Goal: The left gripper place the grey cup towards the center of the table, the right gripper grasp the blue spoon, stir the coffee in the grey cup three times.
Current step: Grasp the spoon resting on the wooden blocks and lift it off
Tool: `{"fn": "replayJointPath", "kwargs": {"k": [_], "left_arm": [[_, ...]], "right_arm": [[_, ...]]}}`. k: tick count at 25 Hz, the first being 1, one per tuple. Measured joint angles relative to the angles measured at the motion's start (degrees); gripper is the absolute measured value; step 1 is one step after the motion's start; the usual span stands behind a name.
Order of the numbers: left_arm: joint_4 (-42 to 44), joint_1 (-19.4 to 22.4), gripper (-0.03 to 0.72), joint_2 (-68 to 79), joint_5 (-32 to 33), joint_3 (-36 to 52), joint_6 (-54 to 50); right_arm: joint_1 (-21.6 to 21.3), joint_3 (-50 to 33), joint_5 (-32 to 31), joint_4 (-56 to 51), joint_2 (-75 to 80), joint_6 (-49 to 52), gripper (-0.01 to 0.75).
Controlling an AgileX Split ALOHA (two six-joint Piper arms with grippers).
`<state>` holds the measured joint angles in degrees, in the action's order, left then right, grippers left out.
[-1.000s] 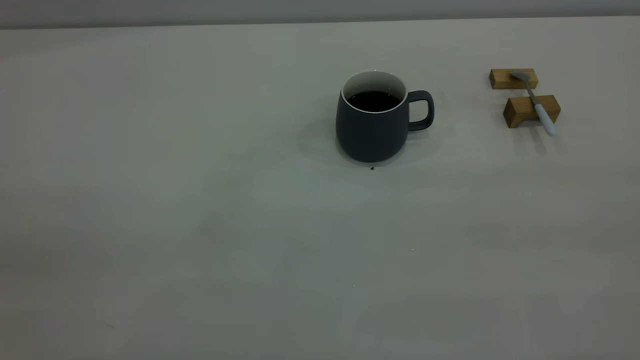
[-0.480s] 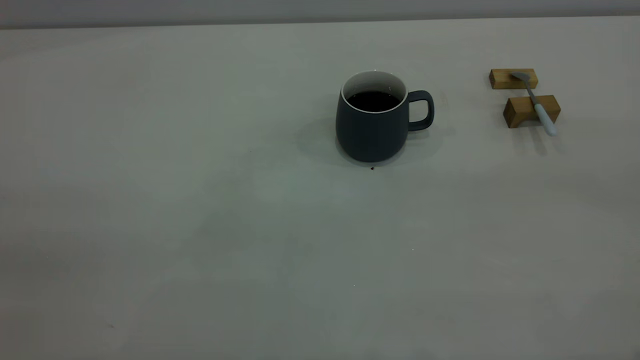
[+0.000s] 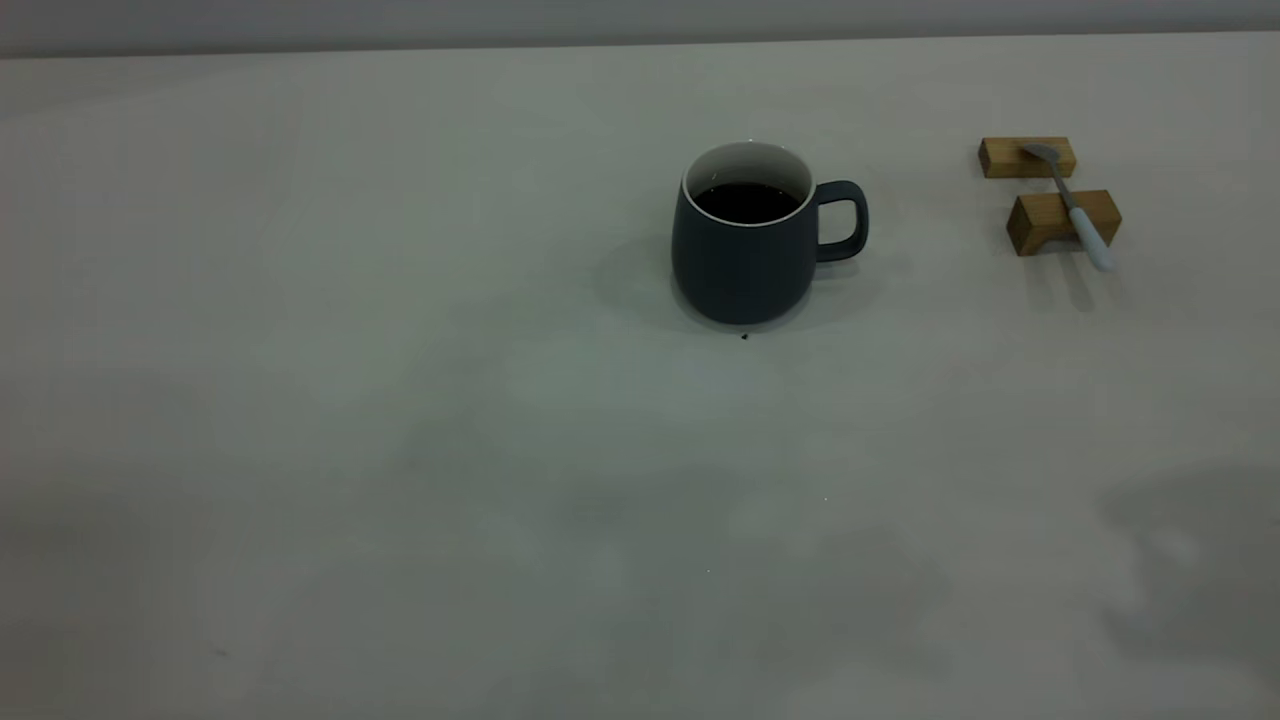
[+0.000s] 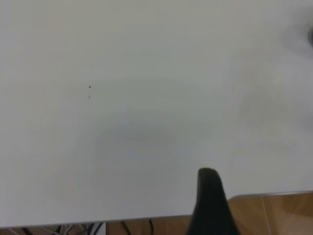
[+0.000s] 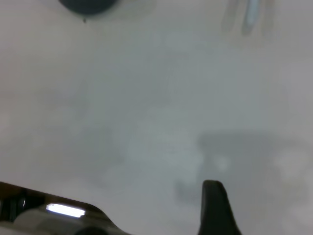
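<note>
Where shadows pool, off-white table [image 3: 400,400] — matte, speckled.

Exterior camera: high, angled down across the table [image 3: 400,450]; grey cup [image 3: 745,235] upper centre of frame, blue spoon [image 3: 1075,210] upper right. Left wrist camera: down over the near table edge. Right wrist camera: down on bare tabletop, sharing cup base and spoon tip at its frame's top edge.

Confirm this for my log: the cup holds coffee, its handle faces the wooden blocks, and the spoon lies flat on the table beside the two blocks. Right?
Not quite. The spoon lies across the two wooden blocks, not flat on the table; the exterior view shows it. The cup does hold coffee, handle towards the blocks.
</note>
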<state>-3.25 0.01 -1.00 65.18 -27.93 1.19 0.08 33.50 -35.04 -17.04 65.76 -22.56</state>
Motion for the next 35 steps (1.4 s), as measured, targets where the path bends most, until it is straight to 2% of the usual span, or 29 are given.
{"fn": "replayJointPath", "kwargs": {"k": [8, 16, 23, 30, 35], "left_arm": [[0.0, 0.0, 0.585, 0.0, 0.05, 0.0, -0.06], [0.0, 0.0, 0.585, 0.0, 0.05, 0.0, -0.06], [0.0, 0.0, 0.585, 0.0, 0.05, 0.0, -0.06], [0.0, 0.0, 0.585, 0.0, 0.05, 0.0, -0.06], [0.0, 0.0, 0.585, 0.0, 0.05, 0.0, -0.06]], "right_arm": [[0.0, 13.48, 1.07, -1.86, 21.95, -0.2, 0.522], [0.0, 23.65, 4.45, -2.3, 38.75, -0.24, 0.522], [0.0, 33.81, 4.75, -2.85, 52.94, -0.24, 0.522], [0.0, 43.18, 5.32, 2.9, 62.42, 2.74, 0.526], [0.32, 47.36, 5.37, 4.15, 66.76, 3.37, 0.567]]}}
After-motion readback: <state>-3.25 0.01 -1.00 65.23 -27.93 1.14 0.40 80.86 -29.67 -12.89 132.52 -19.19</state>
